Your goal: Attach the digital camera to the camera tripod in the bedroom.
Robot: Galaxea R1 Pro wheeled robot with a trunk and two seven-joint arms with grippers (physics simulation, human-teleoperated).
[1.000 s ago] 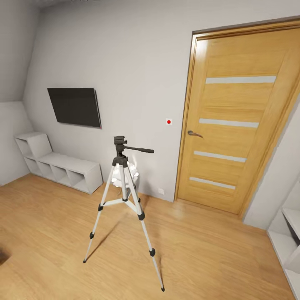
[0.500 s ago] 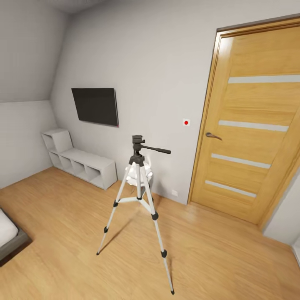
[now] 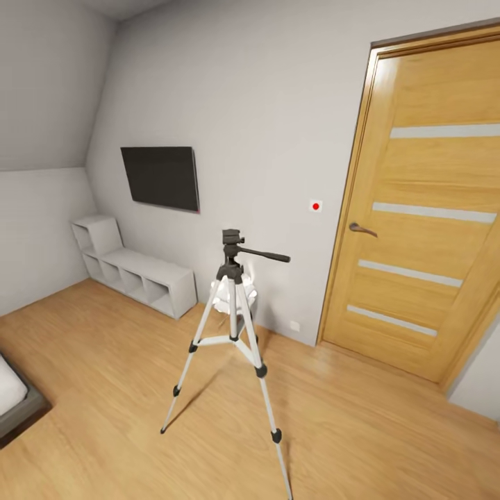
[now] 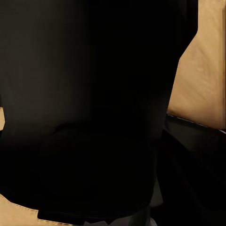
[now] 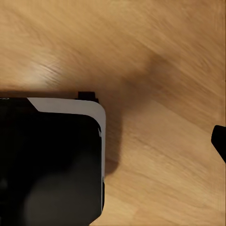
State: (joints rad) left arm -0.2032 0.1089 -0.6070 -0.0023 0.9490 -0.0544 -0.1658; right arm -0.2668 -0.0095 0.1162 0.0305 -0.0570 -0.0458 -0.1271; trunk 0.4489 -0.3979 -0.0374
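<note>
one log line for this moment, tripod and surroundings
phase: approach | tripod: upright on wood floor, head bare, handle toward door | tv on wall | shelves left | camera: unseen | grippers: unseen

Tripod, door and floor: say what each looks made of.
Tripod: legs look like silver-white metal tubing with a soft sheen; joints, feet and head are matte black, probably plastic. Door: honey-toned wood, visible grain, satin gloss, with pale strips that could be frosted glass and a dark metal-looking handle. Floor: light wood planks, grain lines and a faint sheen.
</note>
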